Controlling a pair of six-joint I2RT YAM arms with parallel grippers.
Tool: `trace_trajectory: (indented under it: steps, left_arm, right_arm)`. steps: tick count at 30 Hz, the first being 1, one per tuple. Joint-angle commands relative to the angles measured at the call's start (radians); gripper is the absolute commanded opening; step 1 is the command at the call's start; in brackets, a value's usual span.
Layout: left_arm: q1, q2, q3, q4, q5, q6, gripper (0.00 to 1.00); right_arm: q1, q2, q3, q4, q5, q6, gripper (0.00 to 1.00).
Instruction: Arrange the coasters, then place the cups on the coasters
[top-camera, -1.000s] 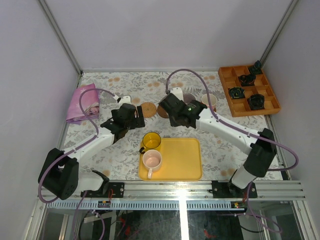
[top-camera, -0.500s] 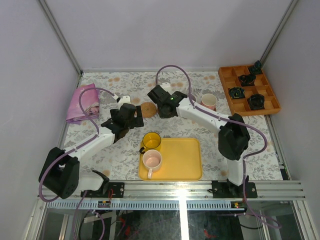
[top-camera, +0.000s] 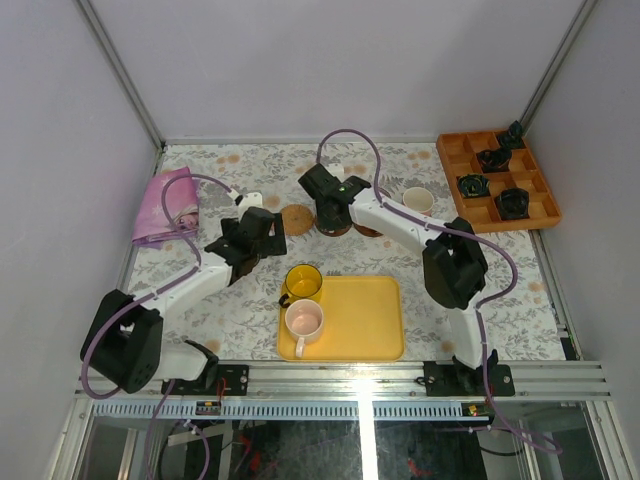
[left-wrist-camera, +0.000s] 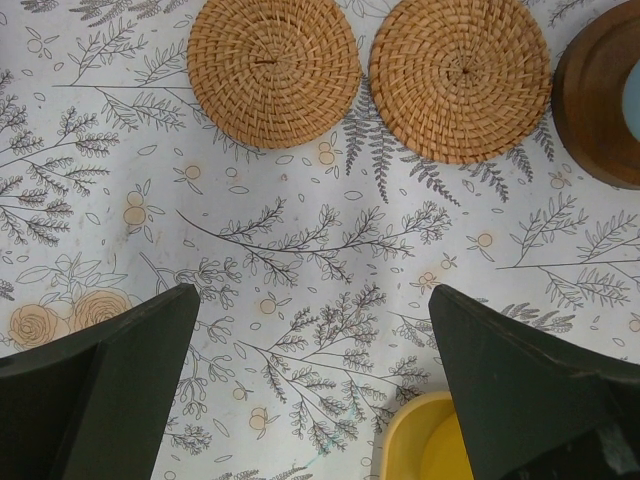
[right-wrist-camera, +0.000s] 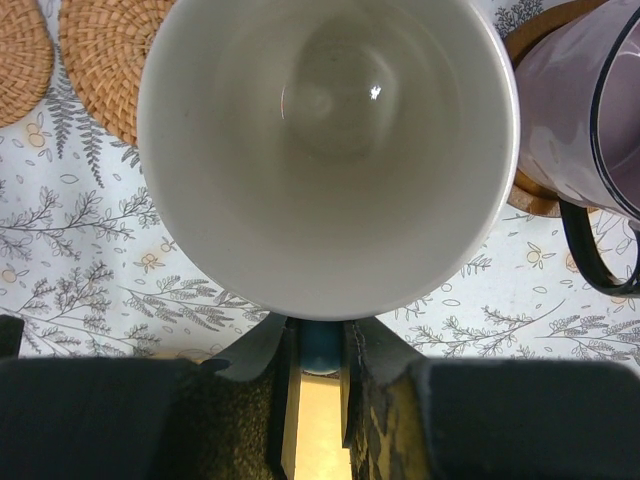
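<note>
Carried across in the last second: white glazed cup with a light-blue handle (right-wrist-camera: 325, 150), now over the dark brown wooden coaster (left-wrist-camera: 595, 100) in the far row. Cannot tell whether yet resting on it. Pinched by the handle in the right gripper (right-wrist-camera: 318, 345), jaws narrow. Flanked on the right by a purple-grey glossy mug (right-wrist-camera: 570, 110) on its own wooden disc, and on the left by a tan woven round coaster (left-wrist-camera: 460, 78) and a second woven coaster (left-wrist-camera: 273, 70), both bare. Swung there from nearer the flat yellow rectangular tray (top-camera: 360, 320), elbow folding inward. Unmoved meanwhile: left gripper (left-wrist-camera: 315, 370), spread wide, holding nothing, hovering near the woven pair. Likely means release next, then filling the woven pair from the yellow cup (top-camera: 303, 281) and pale pink cup (top-camera: 303, 319) at the tray's left end.
</note>
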Motion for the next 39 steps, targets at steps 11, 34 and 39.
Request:
trace_trajectory:
  steps: [11, 34, 39]
  left_arm:
    - [0.014, 0.034, 0.041, 0.034, -0.019, 0.03, 0.99]
    - [0.018, 0.046, 0.038, 0.038, -0.019, 0.03, 0.99]
    - [0.018, 0.047, 0.04, 0.036, -0.018, 0.032, 0.99]
  right_arm:
    - [-0.04, 0.018, 0.071, 0.068, 0.008, 0.016, 0.0]
    - [-0.051, 0.052, 0.059, 0.082, 0.004, 0.02, 0.0]
    - [-0.056, 0.048, 0.055, 0.081, 0.003, 0.029, 0.06]
